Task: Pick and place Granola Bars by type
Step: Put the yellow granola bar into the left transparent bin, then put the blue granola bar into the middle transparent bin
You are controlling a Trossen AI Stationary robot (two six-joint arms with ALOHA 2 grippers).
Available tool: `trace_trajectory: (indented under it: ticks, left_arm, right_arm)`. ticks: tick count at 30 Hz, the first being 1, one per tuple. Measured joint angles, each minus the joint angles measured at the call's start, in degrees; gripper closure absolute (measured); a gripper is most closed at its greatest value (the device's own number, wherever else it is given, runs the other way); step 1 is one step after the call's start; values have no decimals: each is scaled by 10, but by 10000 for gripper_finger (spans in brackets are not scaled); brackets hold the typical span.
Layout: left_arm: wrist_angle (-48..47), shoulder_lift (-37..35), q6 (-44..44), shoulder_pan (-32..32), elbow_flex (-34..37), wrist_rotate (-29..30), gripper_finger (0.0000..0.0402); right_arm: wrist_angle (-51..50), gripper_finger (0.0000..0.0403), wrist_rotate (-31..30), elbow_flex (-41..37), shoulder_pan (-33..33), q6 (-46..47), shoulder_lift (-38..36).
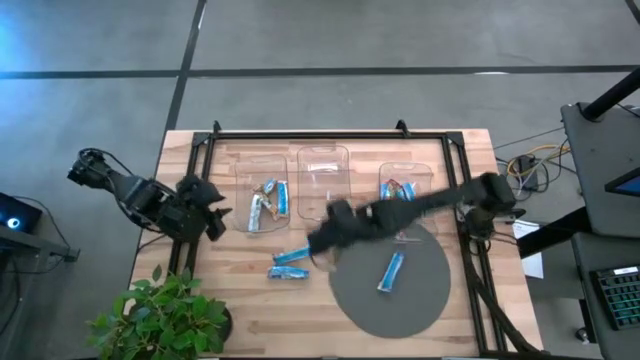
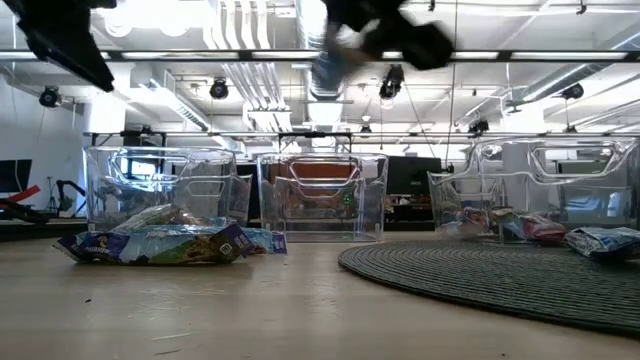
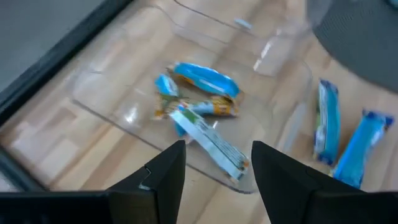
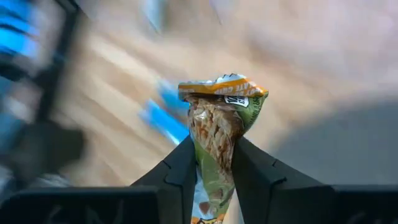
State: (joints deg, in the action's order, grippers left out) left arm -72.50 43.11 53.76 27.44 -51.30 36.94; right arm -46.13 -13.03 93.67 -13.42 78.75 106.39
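Observation:
My right gripper point(image 1: 325, 238) hangs high over the table at the left edge of the grey mat, shut on a tan and green granola bar point(image 4: 221, 118). My left gripper point(image 1: 212, 215) waits open at the table's left side, aimed at the left clear tray point(image 3: 112, 106), which holds several blue and tan bars point(image 3: 202, 99). Two blue bars point(image 1: 290, 264) lie flat on the wood near my right gripper. Another blue bar point(image 1: 391, 270) lies on the mat. The right tray point(image 1: 405, 172) holds a few bars, red and blue. My right gripper pinches the tan and green bar between its two fingers, around the wrapper's middle point(image 4: 214, 171). The bar's orange-edged end point(image 4: 224, 84) sticks out past the fingertips. The bar is lifted clear of the table, as the low view shows my gripper point(image 2: 340, 50) near the picture's top.
Three clear trays stand in a row along the far side; the middle one point(image 1: 322, 165) shows no bars. A round grey mat point(image 1: 420, 300) covers the near right of the table. A potted plant point(image 1: 165, 315) stands at the near left corner. A dark frame point(image 1: 330, 133) edges the table.

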Motion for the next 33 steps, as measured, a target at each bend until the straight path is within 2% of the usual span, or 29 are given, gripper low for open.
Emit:
trace_trajectory:
  ticks: [3, 7, 10, 16, 20, 22, 29, 33]
  left_arm:
    - [-30, -10, 36, 0, -30, 28, 234]
    - [-47, -27, 67, 0, -56, 43, 234]
    - [-52, -39, 79, 0, -66, 47, 234]
    - [-55, -53, 104, 0, -69, 56, 234]
    - [-51, -53, 109, 0, -68, 57, 234]
    - [-52, -54, 110, 0, -68, 58, 234]
    - [-54, -55, 104, 0, -67, 58, 234]
    - [-57, -56, 92, 0, -67, 58, 234]
  right_arm:
    - [117, 324, 11, 0, 75, -66, -3]
    - [306, 319, 64, 3, 164, -128, 36]
    - [354, 318, 120, 42, 203, -145, 86]
    - [319, 304, 156, 164, 221, -182, 204]
    - [260, 264, 157, 259, 223, -219, 261]
    - [199, 239, 151, 304, 223, -247, 277]
    - [-3, 164, 49, 405, 201, -410, 273]
    - [-105, 144, 6, 409, 171, -471, 231]
